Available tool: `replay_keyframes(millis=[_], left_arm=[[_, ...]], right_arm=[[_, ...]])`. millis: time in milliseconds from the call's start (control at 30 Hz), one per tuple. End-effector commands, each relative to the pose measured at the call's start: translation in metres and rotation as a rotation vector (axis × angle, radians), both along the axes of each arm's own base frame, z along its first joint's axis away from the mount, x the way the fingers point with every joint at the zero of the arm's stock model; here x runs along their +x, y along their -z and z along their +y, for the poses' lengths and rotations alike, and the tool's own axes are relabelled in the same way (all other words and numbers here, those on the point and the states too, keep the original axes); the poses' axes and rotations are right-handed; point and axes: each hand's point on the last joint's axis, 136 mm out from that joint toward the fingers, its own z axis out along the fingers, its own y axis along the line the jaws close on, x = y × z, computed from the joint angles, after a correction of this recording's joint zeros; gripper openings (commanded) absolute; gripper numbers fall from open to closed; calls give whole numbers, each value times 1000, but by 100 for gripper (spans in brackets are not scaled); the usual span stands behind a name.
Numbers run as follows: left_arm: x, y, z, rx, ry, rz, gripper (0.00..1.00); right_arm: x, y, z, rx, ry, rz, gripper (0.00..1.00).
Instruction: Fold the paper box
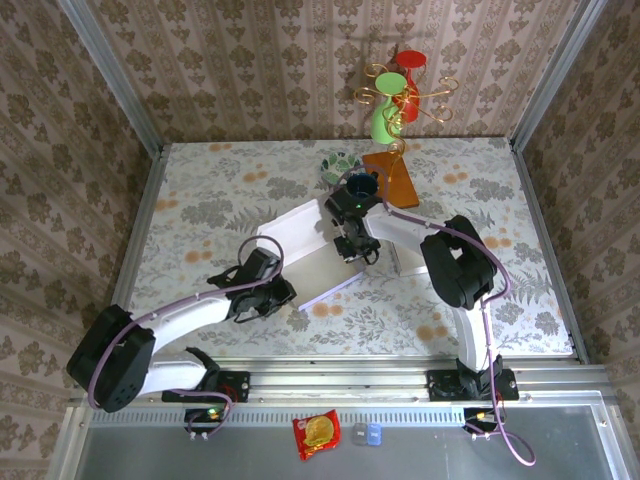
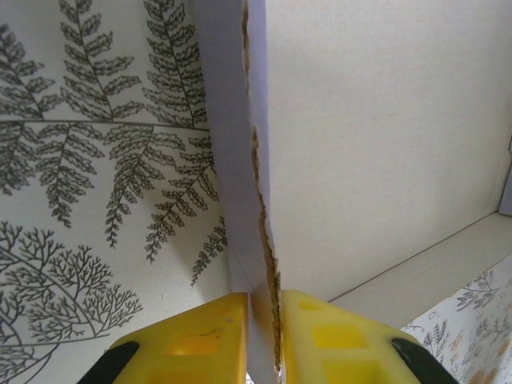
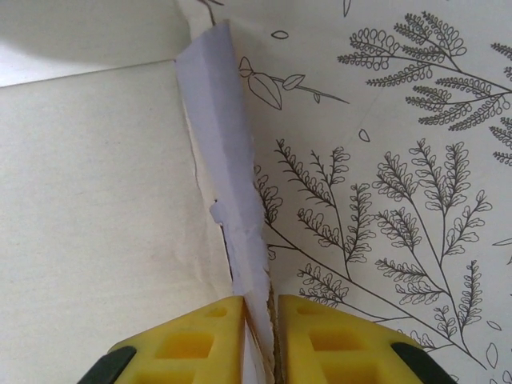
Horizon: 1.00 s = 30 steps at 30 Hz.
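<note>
Left claw [image 2: 262, 308] pinches the ragged upright edge of the white cardboard paper box [image 2: 376, 144], with the panel on its right and bare fern-printed tabletop [image 2: 96, 200] on its left. Right claw [image 3: 260, 308] clamps another torn edge, open tabletop to its right.

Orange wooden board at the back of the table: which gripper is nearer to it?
Right. The right gripper pinches an edge of the paper box just in front of the orange wooden board; the left gripper pinches the box's near-left edge, farther away.
</note>
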Motion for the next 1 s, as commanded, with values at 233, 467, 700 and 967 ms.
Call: replay_keyframes(millis=[233, 467, 700, 967], left_arm=[[8, 0, -1, 16, 22, -9, 16], [12, -2, -4, 2, 29, -27, 12], [15, -3, -6, 0, 42, -28, 10], [13, -3, -5, 5, 48, -22, 9]], right_arm=[[0, 8, -16, -234, -18, -39, 11], [-4, -2, -8, -300, -55, -86, 2], [-7, -7, 0, -332, -76, -95, 2], [-3, 1, -1, -298, -55, -65, 21]])
